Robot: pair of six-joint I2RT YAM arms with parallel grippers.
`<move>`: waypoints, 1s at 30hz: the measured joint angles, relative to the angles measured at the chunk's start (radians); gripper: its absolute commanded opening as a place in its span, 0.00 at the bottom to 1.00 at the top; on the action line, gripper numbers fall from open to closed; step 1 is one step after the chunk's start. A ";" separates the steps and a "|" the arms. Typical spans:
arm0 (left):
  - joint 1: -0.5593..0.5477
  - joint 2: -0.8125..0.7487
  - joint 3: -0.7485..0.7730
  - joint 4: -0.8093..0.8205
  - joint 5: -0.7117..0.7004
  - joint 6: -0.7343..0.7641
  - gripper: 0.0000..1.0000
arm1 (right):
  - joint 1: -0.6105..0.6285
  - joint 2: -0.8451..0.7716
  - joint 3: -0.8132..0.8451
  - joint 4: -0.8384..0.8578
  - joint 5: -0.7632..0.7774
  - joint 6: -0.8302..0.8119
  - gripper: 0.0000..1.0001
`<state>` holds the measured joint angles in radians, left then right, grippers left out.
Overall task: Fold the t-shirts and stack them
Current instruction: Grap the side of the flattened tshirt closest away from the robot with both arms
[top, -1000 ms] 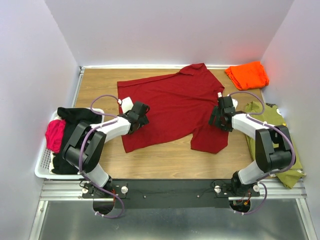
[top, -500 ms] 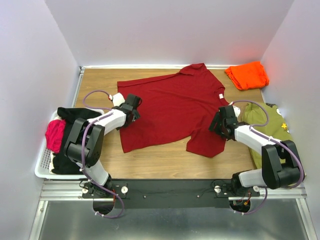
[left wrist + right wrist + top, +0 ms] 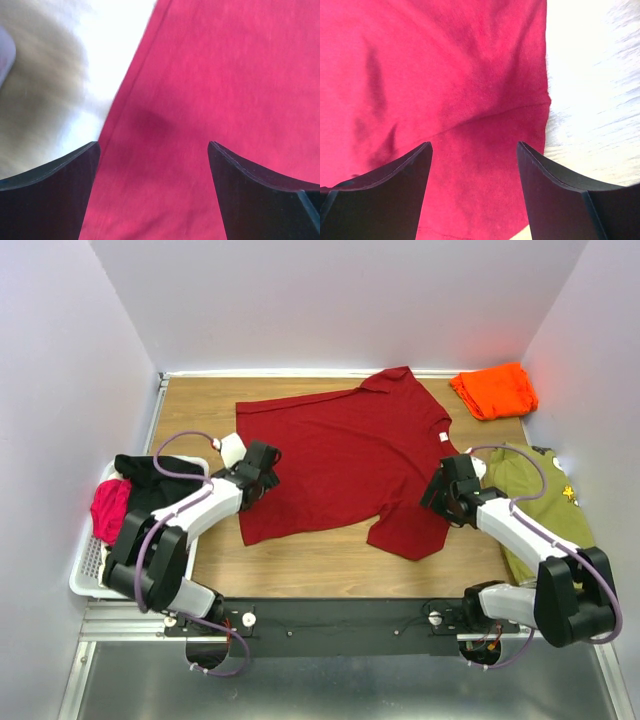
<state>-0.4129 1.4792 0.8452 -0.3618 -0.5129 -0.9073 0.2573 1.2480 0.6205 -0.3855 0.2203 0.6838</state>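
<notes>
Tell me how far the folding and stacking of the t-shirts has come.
Done: the orange shirt lies folded in the far right corner. In hand: the dark red shirt is spread flat; the left gripper and right gripper hover open over opposite edges. Left: folding it, stacking it, then perhaps the olive garment and the basket clothes.

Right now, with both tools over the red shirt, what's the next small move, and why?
Probably move the left tool toward the shirt's near left corner, while the right tool stays about where it is. The dark red shirt lies spread flat on the table. The left tool hangs open over its left edge, and the right tool is open over its right edge. Neither grips anything yet.
</notes>
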 measured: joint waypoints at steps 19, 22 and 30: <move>-0.174 -0.175 -0.191 -0.281 -0.042 -0.390 0.81 | 0.011 0.000 0.130 -0.027 0.030 -0.057 0.77; -0.191 -0.180 -0.210 -0.300 -0.035 -0.426 0.77 | 0.012 0.006 0.128 -0.026 0.031 -0.065 0.77; -0.240 -0.177 -0.211 -0.323 -0.023 -0.475 0.71 | 0.012 0.014 0.115 -0.026 0.038 -0.072 0.77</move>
<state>-0.6529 1.3018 0.6346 -0.6846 -0.5354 -1.3819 0.2691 1.2625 0.7357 -0.4118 0.2584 0.6113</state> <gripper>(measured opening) 0.724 0.767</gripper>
